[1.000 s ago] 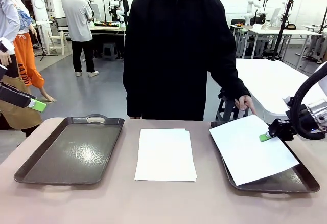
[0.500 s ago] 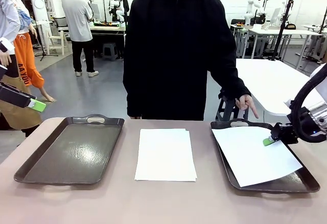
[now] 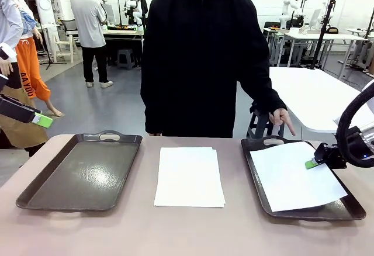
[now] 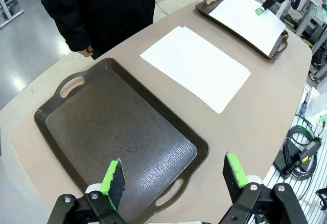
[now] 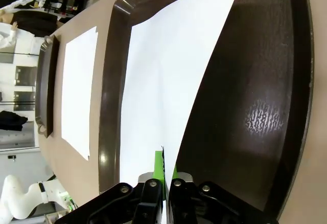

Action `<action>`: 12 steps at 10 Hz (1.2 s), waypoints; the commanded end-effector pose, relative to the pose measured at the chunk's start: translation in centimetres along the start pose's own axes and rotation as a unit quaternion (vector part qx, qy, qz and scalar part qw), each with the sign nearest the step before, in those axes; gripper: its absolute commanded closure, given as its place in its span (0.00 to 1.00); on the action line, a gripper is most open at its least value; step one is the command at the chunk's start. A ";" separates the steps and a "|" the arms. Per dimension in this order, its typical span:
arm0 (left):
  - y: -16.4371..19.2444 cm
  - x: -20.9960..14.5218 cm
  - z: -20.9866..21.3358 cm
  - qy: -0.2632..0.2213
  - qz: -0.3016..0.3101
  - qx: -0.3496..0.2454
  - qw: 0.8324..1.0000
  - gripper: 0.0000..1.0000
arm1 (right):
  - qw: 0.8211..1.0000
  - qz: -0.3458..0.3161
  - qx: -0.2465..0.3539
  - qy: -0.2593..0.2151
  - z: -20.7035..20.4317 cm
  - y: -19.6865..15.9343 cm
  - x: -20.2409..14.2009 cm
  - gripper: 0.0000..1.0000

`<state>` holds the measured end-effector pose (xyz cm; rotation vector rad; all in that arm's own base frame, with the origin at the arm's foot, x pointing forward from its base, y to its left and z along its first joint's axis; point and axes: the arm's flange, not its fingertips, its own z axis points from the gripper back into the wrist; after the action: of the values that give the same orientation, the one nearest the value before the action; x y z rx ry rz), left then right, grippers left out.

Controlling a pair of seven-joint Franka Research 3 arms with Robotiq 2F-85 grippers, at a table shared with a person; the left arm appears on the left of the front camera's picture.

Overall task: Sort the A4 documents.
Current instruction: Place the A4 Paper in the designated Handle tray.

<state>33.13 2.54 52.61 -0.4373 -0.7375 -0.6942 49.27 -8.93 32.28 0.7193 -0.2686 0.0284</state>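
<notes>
1. Grip on one A4 document [image 3: 295, 174]: right gripper [image 3: 311, 163] reaching in from the right, low over the right tray [image 3: 257, 193], green pads pressed together on the sheet's right edge.
2. Same pinch seen along the right wrist: thin white edge caught between the two closed fingers, dark tray floor just beside it.
3. Left gripper [image 4: 174, 175] held high at the left side, looking down over the near end of the left tray [image 4: 117, 127], jaws spread wide apart.
4. Person's hand [image 3: 281, 117] hanging at the far right, index finger pointing down near the right tray's far rim; hard to say whether touching.
5. Stack of A4 documents [image 3: 189, 176] flat on the table [image 3: 187, 232] between the two trays, plain white, edges slightly offset; number of sheets impossible to make out.
6. Pinched sheet skewed inside the right tray, its near right corner over the rim.
7. Both arms cut off by the picture's sides; of the left one, little more than a dark finger and green pad visible from the front.
</notes>
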 end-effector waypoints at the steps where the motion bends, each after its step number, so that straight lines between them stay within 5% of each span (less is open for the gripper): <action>1: 0.2 -0.1 -0.1 -0.004 -0.009 -0.008 1.000 0.00 | 1.000 -0.007 -0.007 -0.006 -0.6 0.4 -0.2 0.99; 7: 0.2 -0.1 -0.1 -0.004 -0.009 -0.008 1.000 0.00 | 0.999 -0.021 -0.033 0.011 -1.0 0.1 0.1 0.96; 12: 0.2 -0.1 -0.1 -0.004 -0.009 -0.008 1.000 0.00 | 0.997 -0.017 -0.076 0.021 -0.6 0.5 0.5 0.45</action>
<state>33.13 2.54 52.61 -0.4373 -0.7375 -0.6943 49.69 -8.72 31.87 0.6260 -0.2399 0.0082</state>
